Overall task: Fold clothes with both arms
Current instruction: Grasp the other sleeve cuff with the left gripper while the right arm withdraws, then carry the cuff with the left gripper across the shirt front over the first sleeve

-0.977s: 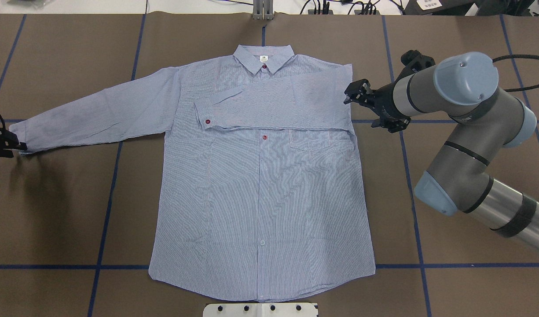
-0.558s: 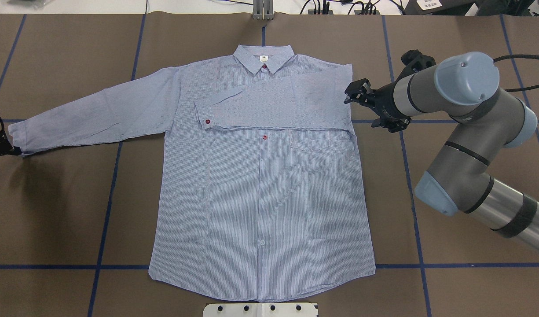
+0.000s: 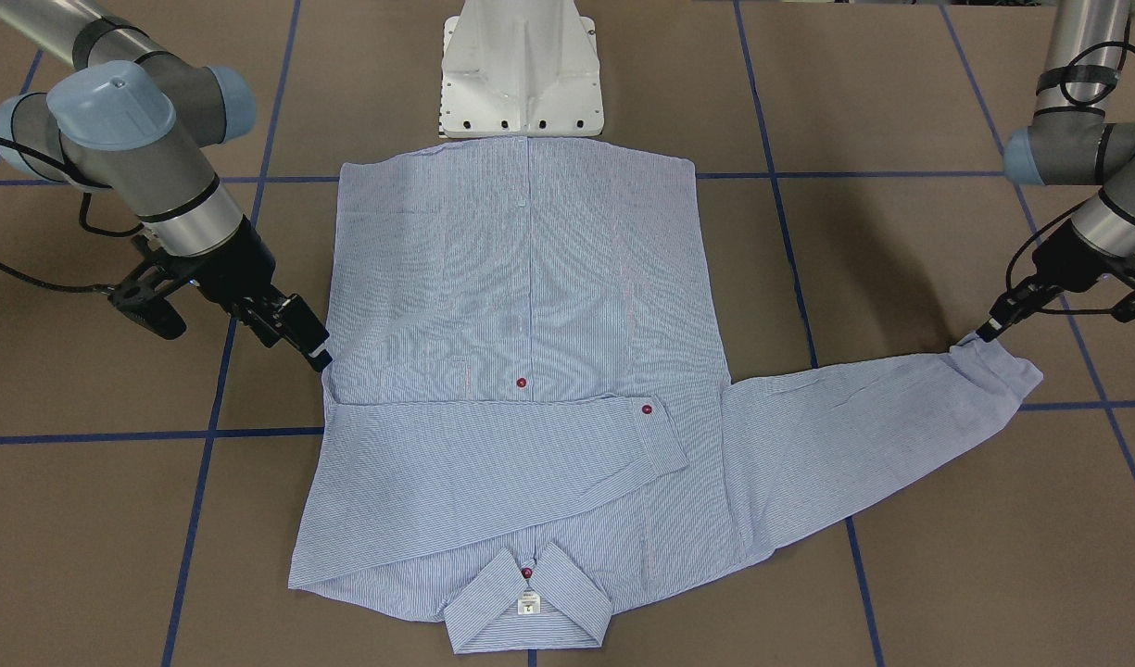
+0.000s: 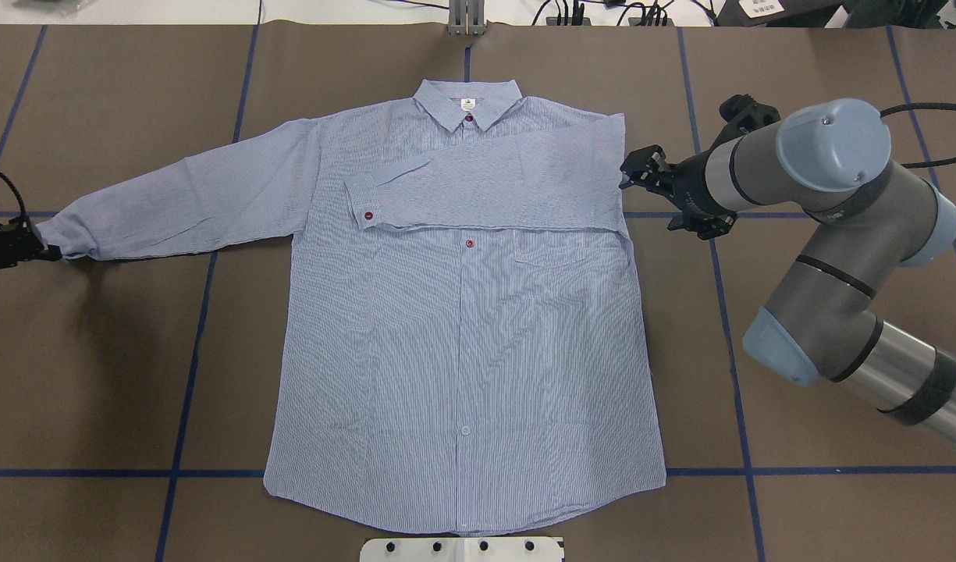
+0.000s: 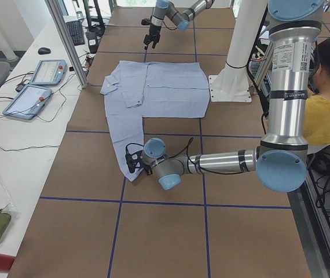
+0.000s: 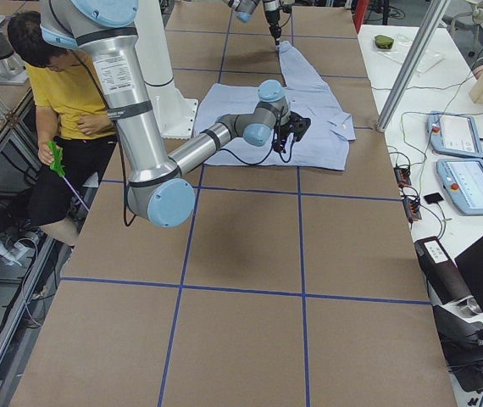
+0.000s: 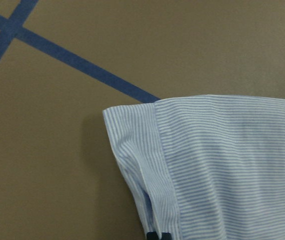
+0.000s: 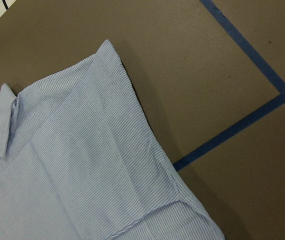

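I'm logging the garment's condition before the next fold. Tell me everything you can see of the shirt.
The shirt is thin woven cloth in fine light blue-and-white stripes, with a collar, small white label, chest pocket and dark red buttons. It lies flat, front up, on the brown table, collar away from the robot. One sleeve is folded across the chest; the other stretches out, its cuff pinched by the left gripper. The right gripper sits beside the folded shoulder.

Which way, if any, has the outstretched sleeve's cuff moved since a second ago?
Yes. In the overhead view the cuff, pinched by the left gripper, has shifted toward the shirt body, nearer the blue tape line under the sleeve.
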Motion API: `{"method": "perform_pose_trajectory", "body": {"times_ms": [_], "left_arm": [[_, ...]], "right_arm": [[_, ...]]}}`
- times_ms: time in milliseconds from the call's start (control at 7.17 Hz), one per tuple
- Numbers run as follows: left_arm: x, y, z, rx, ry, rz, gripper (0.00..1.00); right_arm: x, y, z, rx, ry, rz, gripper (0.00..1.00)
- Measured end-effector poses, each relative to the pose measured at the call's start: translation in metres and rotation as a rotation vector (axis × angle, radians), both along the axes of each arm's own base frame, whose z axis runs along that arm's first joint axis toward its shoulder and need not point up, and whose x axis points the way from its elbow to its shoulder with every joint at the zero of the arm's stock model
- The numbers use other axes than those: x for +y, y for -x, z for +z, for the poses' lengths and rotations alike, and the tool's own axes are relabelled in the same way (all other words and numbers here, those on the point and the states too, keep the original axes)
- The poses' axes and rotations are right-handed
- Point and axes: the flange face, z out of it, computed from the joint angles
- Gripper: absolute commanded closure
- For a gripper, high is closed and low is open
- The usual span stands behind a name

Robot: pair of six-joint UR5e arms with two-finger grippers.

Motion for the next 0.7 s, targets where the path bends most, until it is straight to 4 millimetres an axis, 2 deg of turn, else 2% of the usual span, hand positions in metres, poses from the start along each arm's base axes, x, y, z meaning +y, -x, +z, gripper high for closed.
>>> {"method": "perform_pose_trajectory", "body": {"times_ms": [140, 419, 558, 698], "left_arm": [[-0.012, -0.016, -0.043, 0.036, -0.053, 0.029, 1.00], [-0.049, -0.066, -0.143, 0.095, -0.199, 0.060, 1.00], [-0.065, -0.096, -0.191, 0.105, -0.289, 0.054, 1.00], [-0.079, -0.138, -0.245, 0.097, -0.353, 0.049, 1.00]], "right_arm": [[0.001, -0.002, 0.004, 0.005, 0.002, -0.001, 0.00], [-0.001, -0.012, 0.017, 0.028, -0.008, -0.009, 0.00], [-0.003, -0.017, 0.021, 0.039, -0.017, -0.015, 0.00], [-0.005, -0.022, 0.027, 0.050, -0.019, -0.014, 0.00]]}}
